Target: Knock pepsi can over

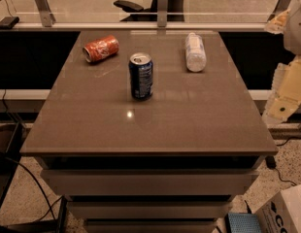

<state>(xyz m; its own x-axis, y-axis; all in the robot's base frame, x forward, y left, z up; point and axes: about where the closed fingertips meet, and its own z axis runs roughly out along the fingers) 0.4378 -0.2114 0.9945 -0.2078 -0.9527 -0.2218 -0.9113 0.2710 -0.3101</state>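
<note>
bare tabletop (204,115) between pepsi can (141,76) and gripper (285,103), seemingly off right edge

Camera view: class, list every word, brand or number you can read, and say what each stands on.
"CO": large dark letters on the white box at lower right, cut off at the picture's edge.
pepsi can, upright on the table: light markings, too blurred to read.
orange can: markings unreadable.
clear bottle: label unreadable.
gripper, right of the table: no text.
</note>
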